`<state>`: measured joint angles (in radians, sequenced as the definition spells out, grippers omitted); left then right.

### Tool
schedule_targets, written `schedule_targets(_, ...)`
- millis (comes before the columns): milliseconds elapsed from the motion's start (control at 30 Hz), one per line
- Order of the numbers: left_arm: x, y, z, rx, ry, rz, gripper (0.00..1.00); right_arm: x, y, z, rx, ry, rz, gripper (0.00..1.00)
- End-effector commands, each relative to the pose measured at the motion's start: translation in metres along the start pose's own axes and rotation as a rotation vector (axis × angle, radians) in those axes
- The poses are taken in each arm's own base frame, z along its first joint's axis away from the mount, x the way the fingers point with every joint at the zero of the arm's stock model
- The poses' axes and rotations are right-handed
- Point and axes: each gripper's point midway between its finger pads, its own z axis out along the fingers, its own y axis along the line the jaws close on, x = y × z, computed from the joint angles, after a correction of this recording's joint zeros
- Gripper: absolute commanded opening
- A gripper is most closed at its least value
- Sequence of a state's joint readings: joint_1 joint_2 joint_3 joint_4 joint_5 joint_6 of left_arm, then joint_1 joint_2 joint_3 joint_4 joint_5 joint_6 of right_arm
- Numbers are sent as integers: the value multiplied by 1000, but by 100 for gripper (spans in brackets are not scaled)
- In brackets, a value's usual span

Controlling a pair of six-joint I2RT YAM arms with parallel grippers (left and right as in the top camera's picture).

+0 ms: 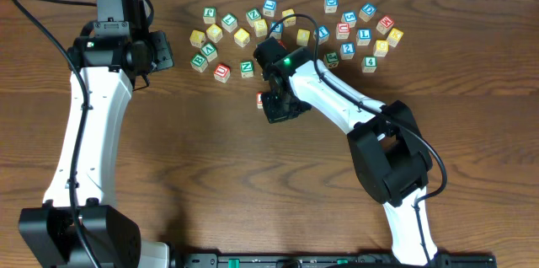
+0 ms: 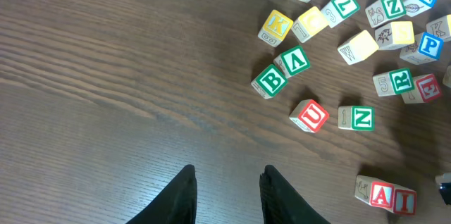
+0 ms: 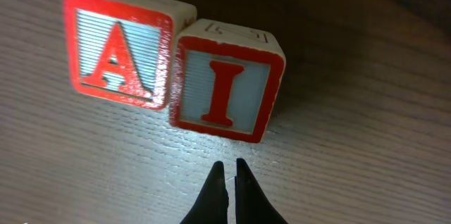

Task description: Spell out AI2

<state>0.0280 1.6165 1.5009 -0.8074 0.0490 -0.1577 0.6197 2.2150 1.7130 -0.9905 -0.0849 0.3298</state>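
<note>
A [image 3: 120,48] lies face-up on the table [image 2: 106,76]. I [image 3: 225,90] touches A's right edge, slightly skewed, so the pair reads "AI". The right claw [image 3: 227,171] is pinched fully closed and empty, tips near A, just below the I. The left claw [image 2: 225,175] is partly apart with nothing between its fingers, well apart from A over bare wood. What looks like the 2 [image 1: 348,50] sits well apart from A, among the scattered blocks [image 1: 364,36] beyond it.

A cube [image 3: 120,51] & I cube [image 3: 224,90], red letters up, touch side-by-side; blue 2 cube [image 1: 348,49] well apart.
</note>
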Motion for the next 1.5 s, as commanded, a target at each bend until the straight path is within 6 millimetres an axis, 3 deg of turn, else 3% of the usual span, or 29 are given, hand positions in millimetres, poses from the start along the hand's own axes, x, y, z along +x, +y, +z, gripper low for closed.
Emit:
schedule_targets(0, -3, 2, -2, -9, -7, -7, 30, -2, 4, -3, 6, -24, 8, 2)
schedule_targets(933, -2, 2, 0, -10, -1, -15, 30, -19, 10, -4, -5, -98, -2, 6)
schedule_targets(1133, -1, 2, 0, -10, 1, -15, 30, -19, 11, -5, -12, -96, -2, 1)
schedule_targets(1200, -1, 2, 0, -10, 2, -15, 30, -18, 13, -13, -22, -99, -3, 1)
schedule_targets(1333, -1, 2, 0, -10, 2, -14, 30, -25, 12, -50, -44, -167, 4, 1)
schedule_targets(1467, -1, 2, 0, -10, 2, -14, 30, -40, -8, -110, -48, -313, 47, 6)
